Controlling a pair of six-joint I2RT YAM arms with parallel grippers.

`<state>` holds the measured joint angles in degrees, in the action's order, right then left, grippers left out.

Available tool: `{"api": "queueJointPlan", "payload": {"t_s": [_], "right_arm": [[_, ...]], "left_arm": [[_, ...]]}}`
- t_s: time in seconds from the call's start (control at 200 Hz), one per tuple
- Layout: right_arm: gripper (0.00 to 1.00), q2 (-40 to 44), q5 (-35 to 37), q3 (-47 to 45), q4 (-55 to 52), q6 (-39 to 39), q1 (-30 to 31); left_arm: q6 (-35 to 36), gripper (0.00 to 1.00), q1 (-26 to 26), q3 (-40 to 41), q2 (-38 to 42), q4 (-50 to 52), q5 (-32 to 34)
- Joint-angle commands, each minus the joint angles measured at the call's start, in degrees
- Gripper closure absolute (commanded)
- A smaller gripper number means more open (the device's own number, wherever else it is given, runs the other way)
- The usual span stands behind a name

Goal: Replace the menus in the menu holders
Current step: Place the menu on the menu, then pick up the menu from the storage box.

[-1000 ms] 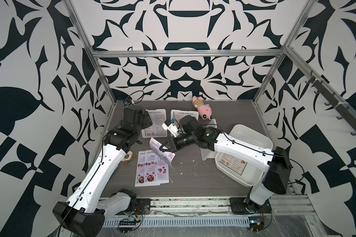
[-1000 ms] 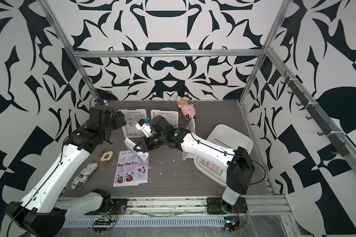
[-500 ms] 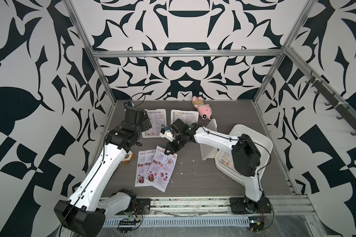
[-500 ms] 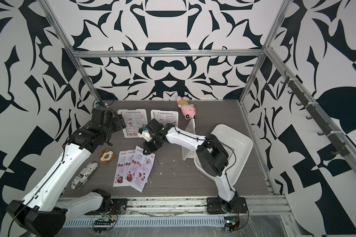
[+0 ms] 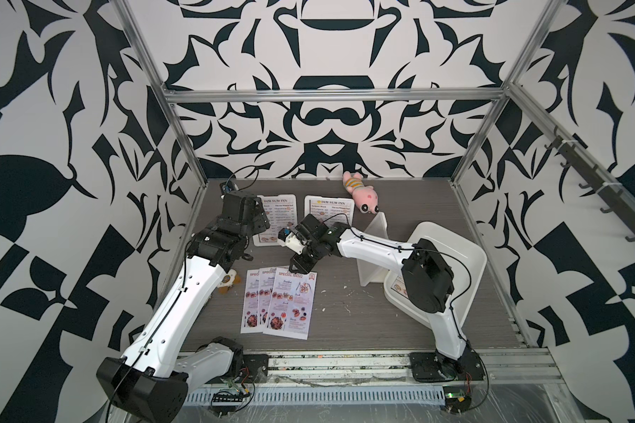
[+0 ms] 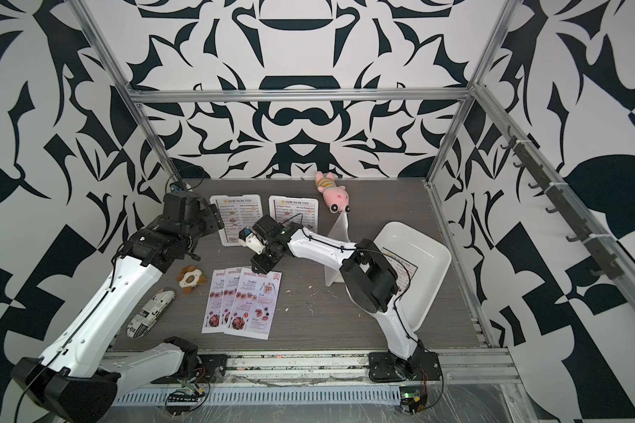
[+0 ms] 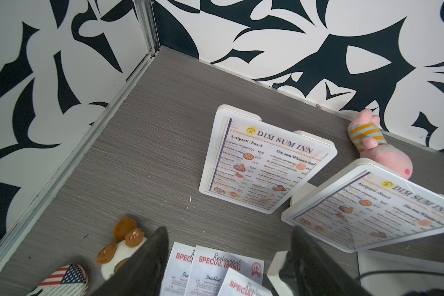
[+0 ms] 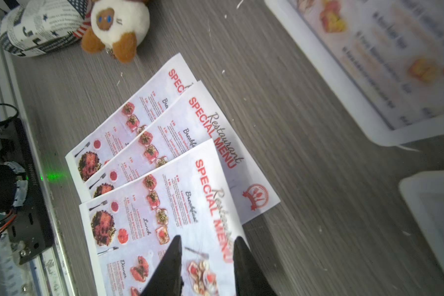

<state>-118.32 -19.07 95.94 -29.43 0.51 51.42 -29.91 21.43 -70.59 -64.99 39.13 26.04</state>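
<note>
While grey wood-grain counter [image 5: 363,329] sits inside b/w patterned walls [image 5: 327,121], 3 pink menus [image 5: 279,304] reading "SPECIAL MENU" lie fanned mid-counter; 2 menu holders [image 7: 264,159] behind show "DIM SUM INN". L end effector [image 7: 228,230] apart, empty; R end effector [image 8: 207,239] apart over top menu.

Let go of the third pink menu [image 5: 290,304]: a second ago curled in the air and gripped, now lying flat across the right side of the two other pink menus [image 5: 250,304]. Parted the right gripper [image 5: 297,263], shut before, just above that sheet's headed end. Raised and folded the right arm [image 5: 426,278] at the elbow.
</note>
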Motion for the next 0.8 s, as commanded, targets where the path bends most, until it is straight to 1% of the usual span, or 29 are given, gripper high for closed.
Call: {"api": "queueJointPlan", "payload": {"t_s": [0.0, 0.08, 0.145, 0.2, 0.255, 0.36, 0.375, 0.45, 0.545, 0.56, 0.58, 0.62, 0.705, 0.74, 0.795], "right_arm": [[0.62, 10.89, 2.33, -1.4, 3.05, 4.13, -0.38], [0.58, 17.03, 2.63, -3.87, 2.58, 8.74, -1.51], [0.57, 21.69, 1.74, -5.53, 0.79, 13.66, -4.2], [0.56, 25.7, 1.77, -7.12, -1.63, 17.65, -7.36], [0.56, 29.85, 2.92, -8.77, -4.84, 19.97, -11.34], [0.51, 37.66, 5.99, -11.99, -10.95, 22.17, -21.84], [0.51, 38.64, 6.24, -12.62, -11.57, 22.35, -23.47], [0.48, 42.41, 7.52, -16.5, -14.12, 22.56, -32.78], [0.44, 43.56, 7.33, -23.88, -15.1, 23.38, -45.49], [0.36, 43.77, 7.5, -25.12, -14.96, 23.73, -47.0], [0.34, 44.11, 7.95, -27.42, -14.49, 24.3, -48.92], [0.29, 45.12, 9.0, -31.9, -12.73, 25.43, -52.13], [0.26, 46.7, 9.74, -40.67, -8.67, 28.65, -59.03], [0.23, 46.87, 10.14, -43.47, -7.25, 29.87, -61.14], [0.21, 46.78, 13.02, -47.2, -5.71, 31.08, -62.97]], "left_arm": [[0.75, 0.24, -0.18, 0.53, 0.13, 1.83, -3.17], [0.63, 0.24, 0.3, 1.03, 0.06, 1.44, -6.34], [1.04, 0.24, 2.21, 1.42, -0.35, -0.13, -8.77], [1.78, 0.24, 5.36, 0.76, -1.41, -1.23, -10.23], [2.88, 0.24, 10.12, -1.04, -3.22, -1.78, -10.45], [5.51, 0.23, 19.73, -5.84, -7.55, -2.84, -9.87], [5.81, 0.23, 20.95, -6.88, -9.57, -2.88, -9.83], [6.87, 0.22, 25.68, -10.83, -13.78, -3.3, -9.95], [7.75, 0.22, 28.99, -14.58, -17.98, -5.29, -11.19], [7.81, 0.22, 29.14, -15.15, -18.51, -5.9, -11.78], [7.97, 0.22, 29.7, -15.88, -19.4, -6.6, -12.67], [8.52, 0.22, 30.79, -18.06, -21.39, -7.26, -14.37], [10.38, 0.21, 34.04, -24.08, -26.25, -6.39, -15.22], [10.8, 0.21, 34.92, -26.14, -28.13, -6.15, -15.73], [11.18, 0.21, 35.86, -29.76, -30.96, -5.29, -16.43]]}}
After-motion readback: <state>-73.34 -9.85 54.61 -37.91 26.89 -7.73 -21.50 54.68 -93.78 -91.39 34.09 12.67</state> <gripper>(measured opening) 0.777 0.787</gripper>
